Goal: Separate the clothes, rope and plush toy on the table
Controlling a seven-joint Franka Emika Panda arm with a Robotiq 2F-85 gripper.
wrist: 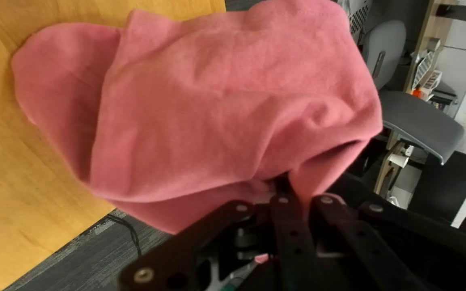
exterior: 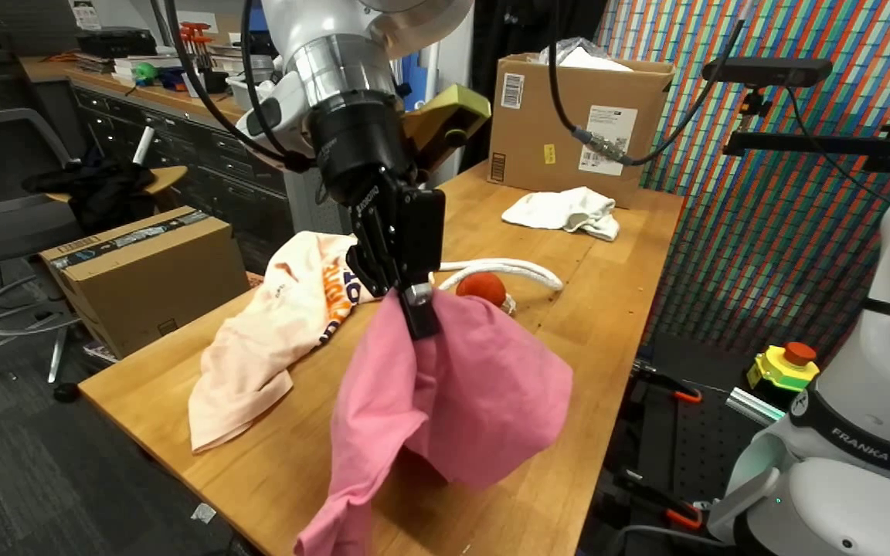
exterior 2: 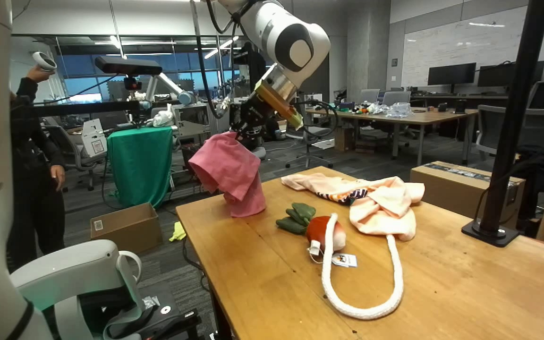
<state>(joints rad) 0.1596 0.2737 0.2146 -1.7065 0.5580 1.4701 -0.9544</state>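
Gripper (exterior: 419,313) pinching creased pink garment (exterior: 495,386), lower center in an exterior view, over wooden table (exterior: 607,309). Behind: cream shirt (exterior: 259,347) center left, round red plush toy (exterior: 480,287) and curved rope (exterior: 544,275) mid-frame, crumpled white garment (exterior: 568,210) upper right, workbench (exterior: 221,166) upper left.

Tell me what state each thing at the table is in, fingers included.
fingers, shut on the pink garment
pink garment, hanging in folds
cream shirt, crumpled
white garment, crumpled
rope, bent in a U
plush toy, lying on its side
box, open on top
pole, standing
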